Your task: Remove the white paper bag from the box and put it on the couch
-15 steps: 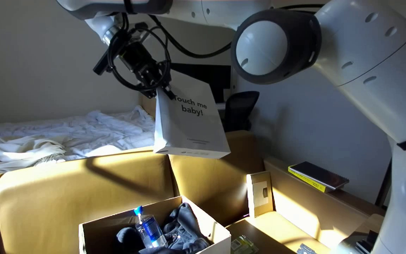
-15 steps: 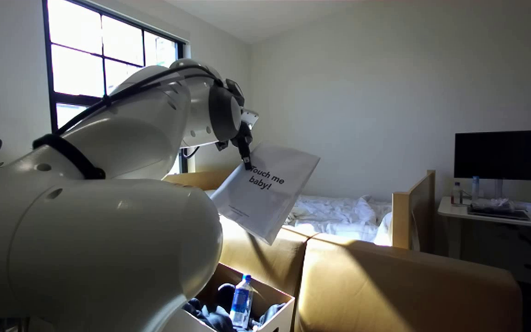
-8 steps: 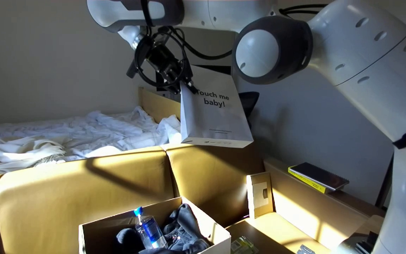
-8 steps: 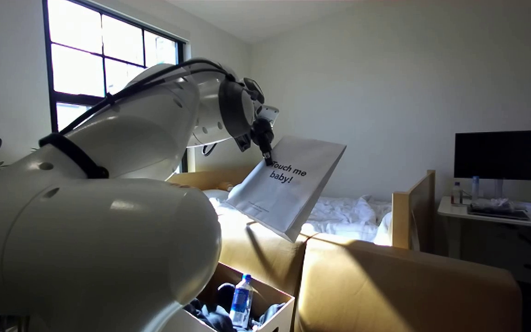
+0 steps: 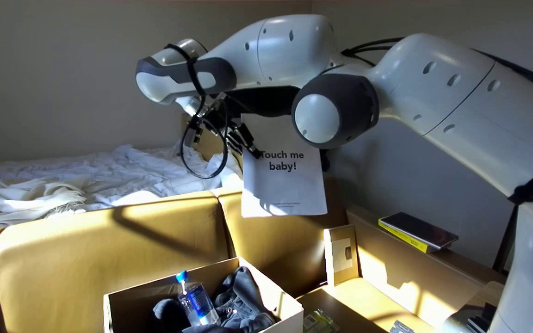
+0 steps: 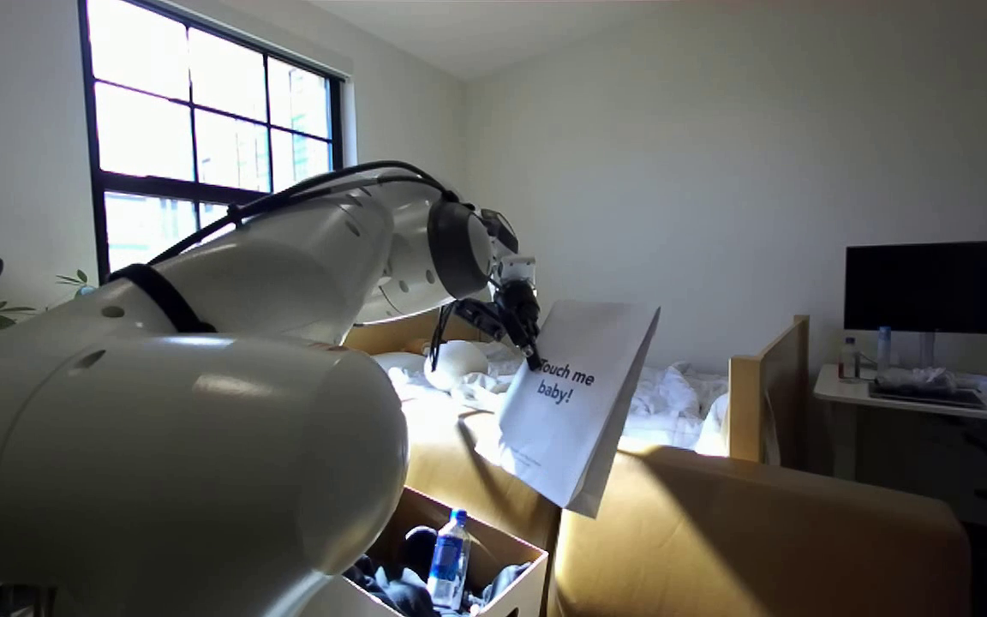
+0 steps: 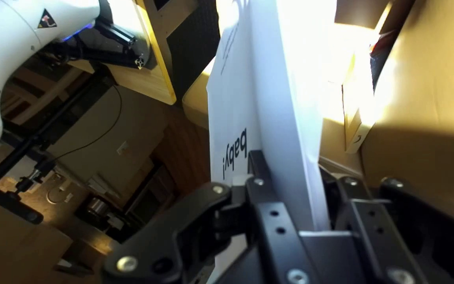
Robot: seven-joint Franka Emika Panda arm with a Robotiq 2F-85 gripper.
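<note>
The white paper bag (image 5: 289, 187) hangs in the air in front of the couch back, its printed face toward the camera. It also shows in an exterior view (image 6: 575, 420) and in the wrist view (image 7: 231, 106). My gripper (image 5: 257, 152) is shut on the bag's side edge; in the wrist view (image 7: 290, 169) the bag's side lies between the two fingers. The cardboard box (image 5: 289, 314) stands below, left of the bag, holding a blue-capped bottle (image 5: 198, 303) and dark cloth (image 5: 245, 296). The mustard-tan couch (image 5: 109, 249) spans behind the box; it also shows in an exterior view (image 6: 716, 531).
A small cardboard piece (image 5: 342, 254) stands on the couch seat against the back at right. A yellow package (image 5: 319, 321) lies beside the box. A notebook (image 5: 419, 229) lies on the couch arm. The bed (image 5: 109, 171) is behind the couch.
The gripper and bag have moved right in both exterior views and then lowered. The bag now hangs more upright. The box has not moved.
</note>
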